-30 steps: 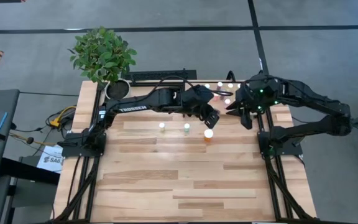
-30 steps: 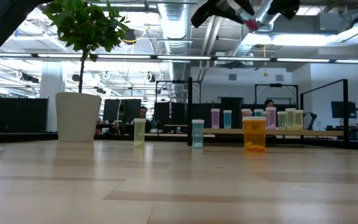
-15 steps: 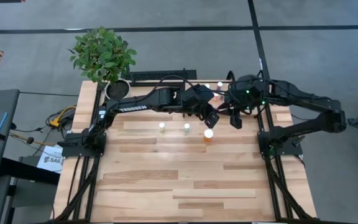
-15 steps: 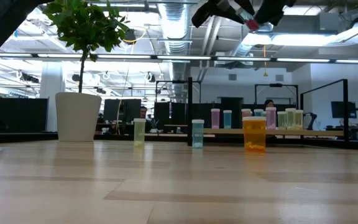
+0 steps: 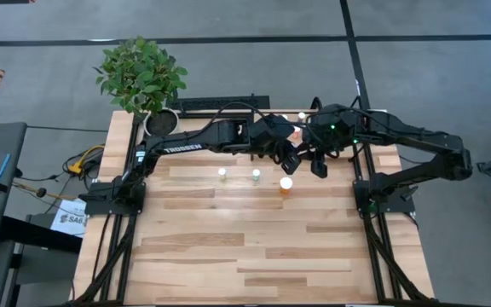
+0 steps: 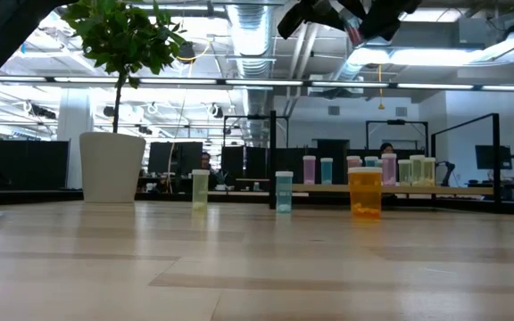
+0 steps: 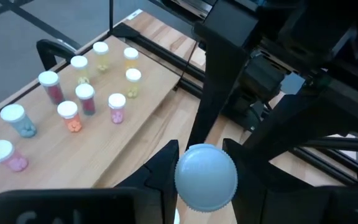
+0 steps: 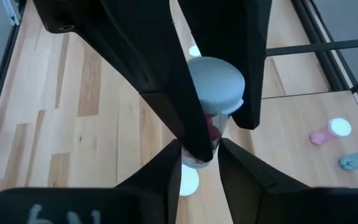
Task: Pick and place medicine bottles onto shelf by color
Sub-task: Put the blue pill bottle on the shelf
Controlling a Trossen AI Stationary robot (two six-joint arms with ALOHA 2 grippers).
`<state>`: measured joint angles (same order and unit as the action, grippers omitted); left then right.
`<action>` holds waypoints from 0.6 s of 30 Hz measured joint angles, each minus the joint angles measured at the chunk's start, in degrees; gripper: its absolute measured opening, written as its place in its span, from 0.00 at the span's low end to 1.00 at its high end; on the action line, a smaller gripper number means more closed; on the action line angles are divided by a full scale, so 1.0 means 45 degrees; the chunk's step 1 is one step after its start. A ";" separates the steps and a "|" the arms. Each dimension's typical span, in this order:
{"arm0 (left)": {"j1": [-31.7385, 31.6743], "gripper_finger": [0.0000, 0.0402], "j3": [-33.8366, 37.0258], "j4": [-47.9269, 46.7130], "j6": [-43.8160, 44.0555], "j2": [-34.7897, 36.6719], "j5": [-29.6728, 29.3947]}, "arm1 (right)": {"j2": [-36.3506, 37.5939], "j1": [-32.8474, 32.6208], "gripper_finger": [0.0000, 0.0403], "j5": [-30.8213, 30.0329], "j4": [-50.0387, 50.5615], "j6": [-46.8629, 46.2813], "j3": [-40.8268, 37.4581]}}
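Note:
A small medicine bottle (image 8: 211,109) with a white cap and red-pink contents hangs high over the table's far middle. My left gripper (image 5: 292,153) is shut on it from the left. My right gripper (image 5: 310,152) meets it from the right, at its bottom end. The low view shows the bottle (image 6: 355,33) at the top of the picture. The shelf (image 7: 104,155) at the far right carries several white-capped bottles standing upright. A yellow-green bottle (image 5: 222,173), a teal one (image 5: 256,174) and a larger orange one (image 5: 285,183) stand on the tabletop. My left gripper pinches the bottle's upper part between its two fingers (image 8: 166,81), just under the white cap (image 7: 205,176). It slants down from the table's left. The cap faces back toward its wrist, and the bottle is tilted and clear of the table. My right gripper has its fingertips (image 8: 174,163) on either side of the bottle's bottom end (image 8: 197,155). It slants down from the table's right, opposite the left gripper. Whether both tips press on the bottle is not plain.
A plant in a white pot (image 5: 162,119) stands at the table's far left corner. The shelf's black frame (image 6: 273,160) rises at the far right, under both arms. The near half of the plank tabletop (image 5: 245,247) is bare wood.
My right gripper has moved toward the table's left and slightly down, up to the bottle in my left gripper. Its fingers now flank the bottle's bottom end. The bottle has stayed where it was.

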<state>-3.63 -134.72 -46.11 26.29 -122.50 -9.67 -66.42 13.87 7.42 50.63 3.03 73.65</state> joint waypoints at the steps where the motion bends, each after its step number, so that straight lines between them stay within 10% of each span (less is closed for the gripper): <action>1: 0.0004 0.23 0.0000 -0.0010 -0.0008 0.0000 0.0000 | 0.0003 0.0000 0.31 0.0005 0.0000 0.0000 0.0000; 18: 0.0008 0.23 -0.0015 -0.0035 0.0000 0.0000 -0.0333 | 0.0581 0.0385 0.37 -0.0473 0.2755 -0.0662 0.1744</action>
<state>-3.60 -134.78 -46.27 26.29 -122.50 -11.17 -63.81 15.60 5.29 63.03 0.05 81.49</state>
